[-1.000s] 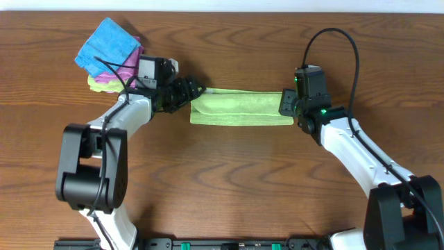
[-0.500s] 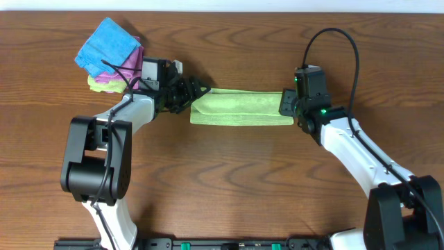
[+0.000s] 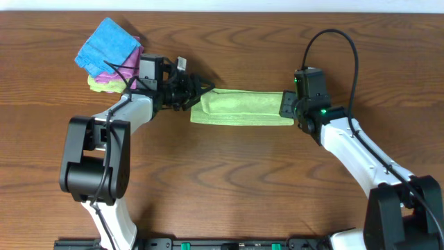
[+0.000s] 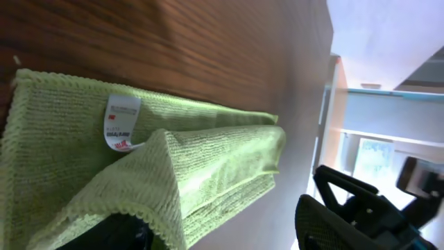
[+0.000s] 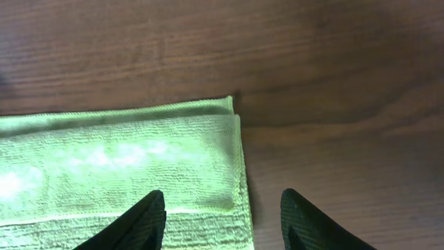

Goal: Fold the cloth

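Note:
The green cloth (image 3: 243,107) lies on the table as a long folded strip between the two arms. My left gripper (image 3: 201,90) is at its left end, turned on its side, with the jaws apart. In the left wrist view (image 4: 222,229) the cloth's corner (image 4: 159,173) is lifted and draped over the lower finger, next to a white label (image 4: 121,123); the other finger stands clear of it. My right gripper (image 3: 288,104) is open at the strip's right end. In the right wrist view (image 5: 222,208) its fingers straddle the cloth's edge (image 5: 118,160) without gripping it.
A stack of folded cloths, blue (image 3: 107,45) on pink and yellow-green, sits at the back left behind the left arm. The table's far edge (image 3: 222,12) runs along the top. Bare wood lies in front of the strip.
My left gripper has moved a little to the right and its jaws have narrowed. The strip's left end has stayed in about the same place. The right arm has not moved.

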Controlling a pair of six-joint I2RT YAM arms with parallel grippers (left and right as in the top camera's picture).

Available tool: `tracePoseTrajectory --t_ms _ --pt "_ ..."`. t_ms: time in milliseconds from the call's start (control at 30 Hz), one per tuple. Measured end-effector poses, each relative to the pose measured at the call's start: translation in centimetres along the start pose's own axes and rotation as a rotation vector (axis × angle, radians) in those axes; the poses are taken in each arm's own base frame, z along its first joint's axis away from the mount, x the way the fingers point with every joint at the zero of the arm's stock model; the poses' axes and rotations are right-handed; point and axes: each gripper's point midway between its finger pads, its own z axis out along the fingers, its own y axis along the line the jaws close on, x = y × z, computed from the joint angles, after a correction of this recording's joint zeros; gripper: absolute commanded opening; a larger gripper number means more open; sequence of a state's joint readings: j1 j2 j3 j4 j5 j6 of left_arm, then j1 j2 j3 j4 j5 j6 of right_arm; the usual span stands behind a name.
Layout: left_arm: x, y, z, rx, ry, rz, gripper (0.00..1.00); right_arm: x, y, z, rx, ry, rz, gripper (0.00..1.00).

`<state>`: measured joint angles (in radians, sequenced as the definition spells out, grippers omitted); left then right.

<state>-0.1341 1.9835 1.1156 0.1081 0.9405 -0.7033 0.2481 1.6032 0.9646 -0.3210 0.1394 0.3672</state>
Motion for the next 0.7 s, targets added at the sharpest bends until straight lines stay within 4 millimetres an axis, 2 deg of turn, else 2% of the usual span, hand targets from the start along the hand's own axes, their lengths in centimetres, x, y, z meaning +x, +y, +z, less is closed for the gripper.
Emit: tracePoseTrajectory --t_ms 200,433,700 --pt "-0.2 -0.3 -1.2 0.059 0.025 -0.023 0.64 0.1 0.0 0.0 0.001 0.004 -0.001 0.53" --pt "0.0 -0.6 -1.2 0.074 0.039 -0.023 0.68 0.1 0.0 0.0 0.001 0.004 -0.001 0.53" --pt "0.9 0.5 0.3 -0.027 0.026 0.020 0.70 0.1 0.0 0.0 0.002 0.004 0.015 0.53"
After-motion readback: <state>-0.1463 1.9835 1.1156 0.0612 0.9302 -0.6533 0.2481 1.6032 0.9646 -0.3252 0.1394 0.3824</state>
